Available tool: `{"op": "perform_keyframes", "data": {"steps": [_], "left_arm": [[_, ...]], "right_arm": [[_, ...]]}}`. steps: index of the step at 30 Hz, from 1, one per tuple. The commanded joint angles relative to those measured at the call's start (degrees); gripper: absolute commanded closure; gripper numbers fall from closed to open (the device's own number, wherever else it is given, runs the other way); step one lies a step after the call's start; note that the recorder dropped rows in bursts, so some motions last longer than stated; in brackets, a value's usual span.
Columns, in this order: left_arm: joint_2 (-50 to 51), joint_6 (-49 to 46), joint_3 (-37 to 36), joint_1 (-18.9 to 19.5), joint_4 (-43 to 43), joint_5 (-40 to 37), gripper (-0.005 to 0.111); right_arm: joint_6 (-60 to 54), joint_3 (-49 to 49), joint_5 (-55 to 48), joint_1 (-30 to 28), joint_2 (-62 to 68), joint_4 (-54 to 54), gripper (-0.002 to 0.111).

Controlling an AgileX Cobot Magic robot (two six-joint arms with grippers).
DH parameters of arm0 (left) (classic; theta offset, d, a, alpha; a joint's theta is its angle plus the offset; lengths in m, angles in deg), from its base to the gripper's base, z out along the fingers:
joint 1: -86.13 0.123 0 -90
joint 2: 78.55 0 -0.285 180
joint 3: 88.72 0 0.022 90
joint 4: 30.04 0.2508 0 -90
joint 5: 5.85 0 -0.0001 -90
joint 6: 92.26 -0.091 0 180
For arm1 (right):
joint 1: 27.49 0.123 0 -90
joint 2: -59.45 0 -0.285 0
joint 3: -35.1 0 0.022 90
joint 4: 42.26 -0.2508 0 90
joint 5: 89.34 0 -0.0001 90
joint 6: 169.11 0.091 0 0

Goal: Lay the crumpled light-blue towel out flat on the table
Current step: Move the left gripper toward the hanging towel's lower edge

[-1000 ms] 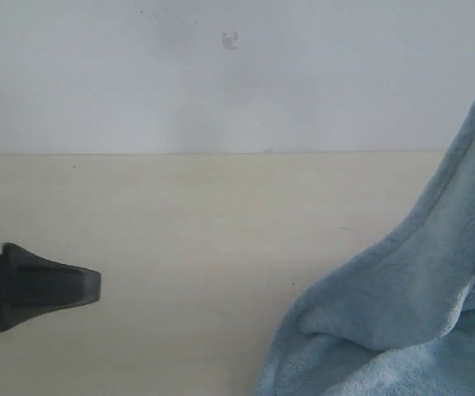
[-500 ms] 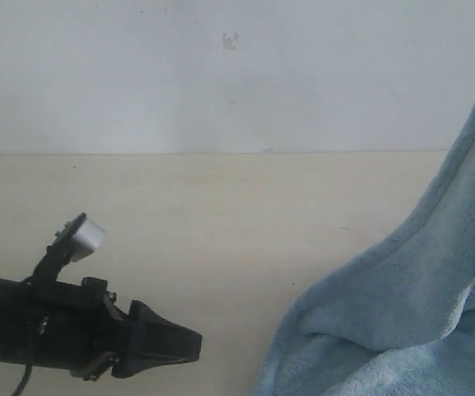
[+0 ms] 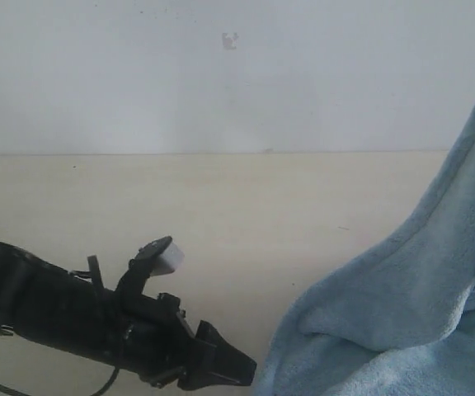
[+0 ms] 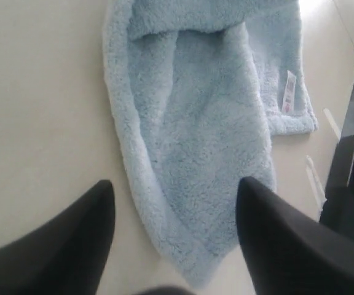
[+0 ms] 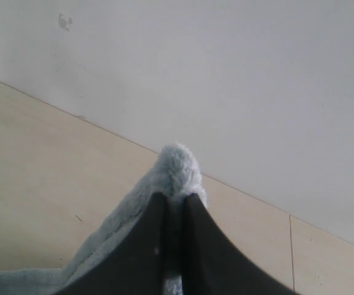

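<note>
The light-blue terry towel fills the lower right of the exterior frame. Part of it is heaped in soft folds on the cream bench, and one side rises steeply up the right edge of the frame, lifted off the surface.

The right end effector is out of the exterior frame. Its wrist camera shows its two dark fingers pressed together on a bunched fold of the towel, with a fluffy tuft poking out past the tips.

The left end effector reaches in low from the lower left of the exterior frame on its black arm. Its tip is just beside the towel's near edge, at the bottom centre. In its wrist camera the fingers stand wide apart with nothing gripped, and a rounded end of the towel lies flat on the bench beyond them. A small white label shows near one hemmed corner.

A pale grey-white wall stands behind the bench.
</note>
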State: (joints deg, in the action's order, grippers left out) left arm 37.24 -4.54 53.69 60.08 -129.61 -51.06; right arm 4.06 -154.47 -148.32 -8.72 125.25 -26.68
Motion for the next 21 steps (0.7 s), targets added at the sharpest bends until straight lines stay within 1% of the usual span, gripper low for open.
{"op": "perform_keyframes", "data": {"steps": [1, 8, 15, 21], "left_arm": [[2.7, -0.6, 1.7, -2.8, -0.4, 3.8, 0.05], [5.2, 0.6, 1.7, -2.9, -0.4, 3.2, 0.05], [5.1, 2.4, 1.7, -2.9, -0.4, 3.2, 0.05], [4.2, 4.4, 1.8, -2.9, -0.4, 3.4, 0.05]], "right_arm": [[-0.3, 0.1, 0.3, 0.1, -0.2, 0.0, 0.108], [-0.3, 0.1, 0.2, 0.1, -0.2, 0.0, 0.108], [-0.3, 0.1, 0.2, 0.1, -0.2, 0.0, 0.108], [-0.6, 4.0, 1.8, 0.1, -0.2, 0.0, 0.108]]}}
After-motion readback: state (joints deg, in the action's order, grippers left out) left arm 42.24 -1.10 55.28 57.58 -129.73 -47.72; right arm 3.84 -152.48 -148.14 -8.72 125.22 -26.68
